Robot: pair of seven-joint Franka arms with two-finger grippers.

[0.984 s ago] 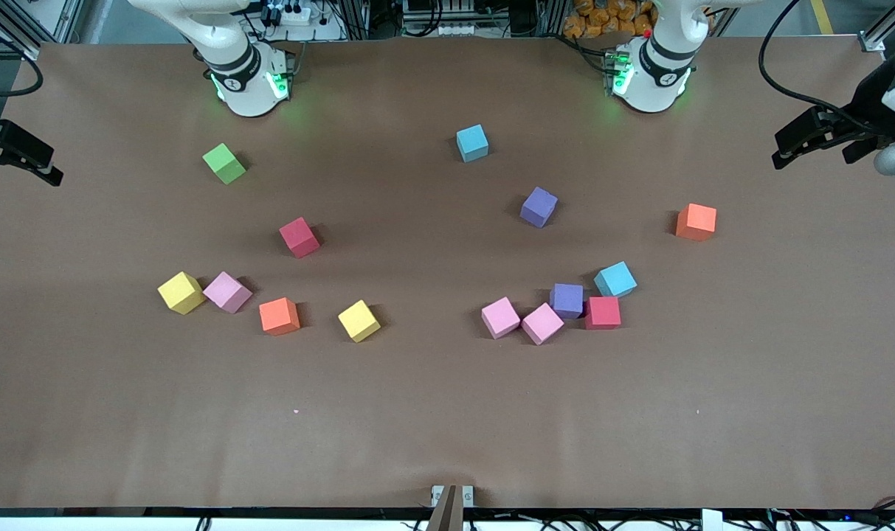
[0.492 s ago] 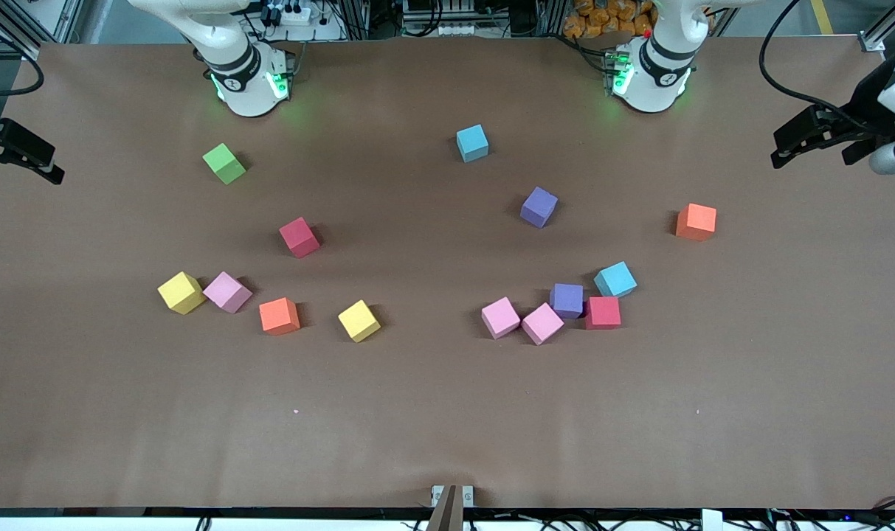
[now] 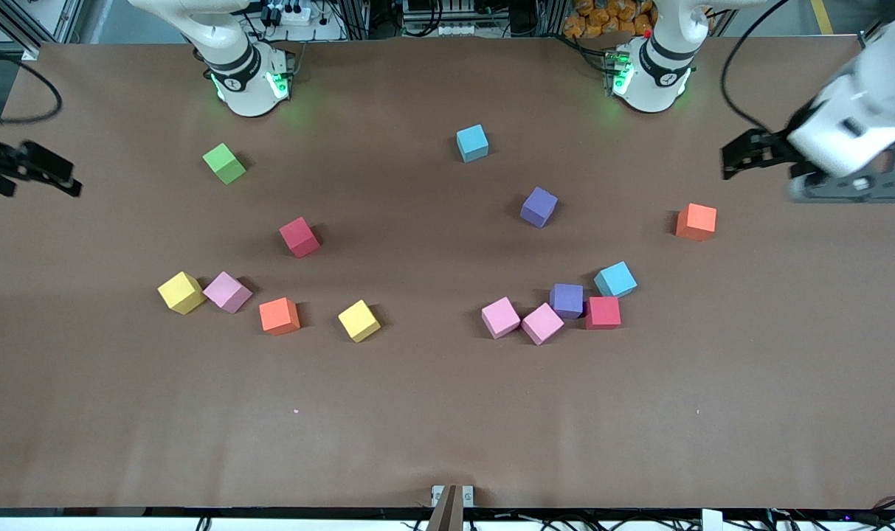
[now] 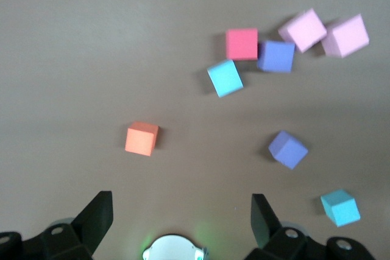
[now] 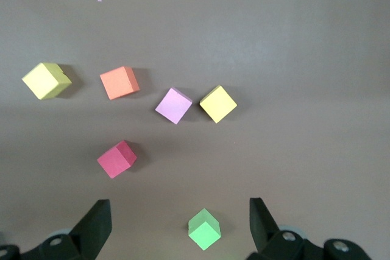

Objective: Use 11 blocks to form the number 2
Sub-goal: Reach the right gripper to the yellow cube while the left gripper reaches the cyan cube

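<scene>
Both grippers are spread wide and hold nothing. The left gripper (image 3: pixel 742 156) hangs over the worktop (image 3: pixel 447 413) beside the orange block (image 3: pixel 696 221). The right gripper (image 3: pixel 52 175) hangs over its own end, well apart from the blocks (image 3: pixel 550 310).

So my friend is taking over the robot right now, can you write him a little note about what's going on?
Left gripper: open, holding nothing, up over the left arm's end of the table, above the lone orange foam cube.
Right gripper: open, holding nothing, at the right arm's end.
Blocks: all loose on the brown table. One cluster of pink, pink, purple, red and light blue cubes; a row of yellow, pink, orange and yellow cubes; single red, purple, light blue and green cubes farther from the front camera.
Done: nothing placed.
Left: build the whole number 2 from eleven blocks.
</scene>
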